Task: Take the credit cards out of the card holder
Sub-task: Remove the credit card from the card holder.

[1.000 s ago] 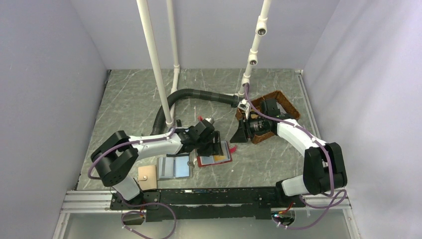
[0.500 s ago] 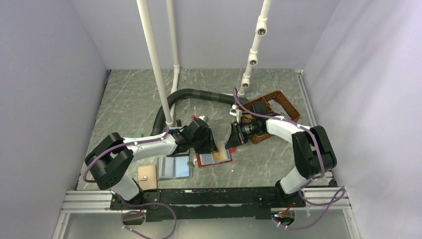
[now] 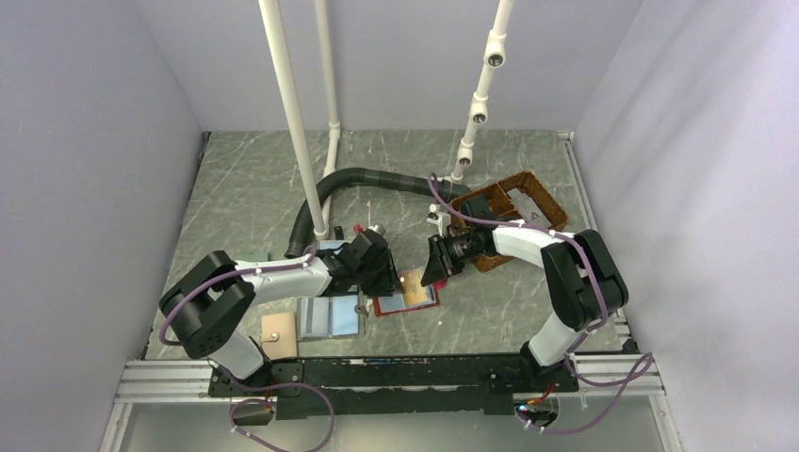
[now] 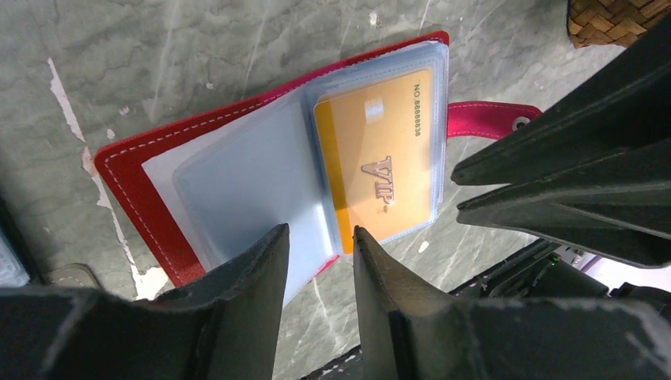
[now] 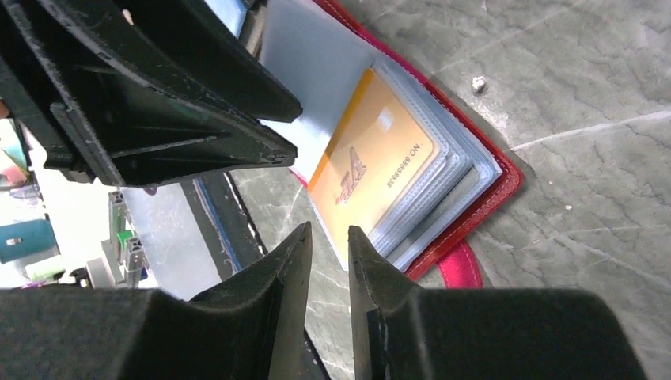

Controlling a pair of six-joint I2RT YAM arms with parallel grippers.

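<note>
The card holder (image 3: 406, 299) lies spread open on the table, red with clear blue-grey sleeves and a red tab (image 4: 490, 119). A tan-orange credit card (image 4: 380, 162) marked VIP sits in the top right-hand sleeve, also visible in the right wrist view (image 5: 372, 170). My left gripper (image 4: 320, 237) hovers over the holder's near edge by the fold, jaws apart with nothing between them. My right gripper (image 5: 328, 231) is at the card's outer corner, jaws narrowly apart and empty. In the top view the left gripper (image 3: 389, 273) and the right gripper (image 3: 435, 270) flank the holder.
A pale blue bifold (image 3: 331, 317) and a tan square (image 3: 280, 330) lie left of the holder. A wicker basket (image 3: 516, 209) stands behind the right arm. A black ribbed hose (image 3: 363, 179) and white poles (image 3: 292, 122) stand at the back.
The right gripper has swung from the basket left and down to the holder's right edge. The left gripper shifted slightly left over the holder. Both pairs of jaws have narrowed.
</note>
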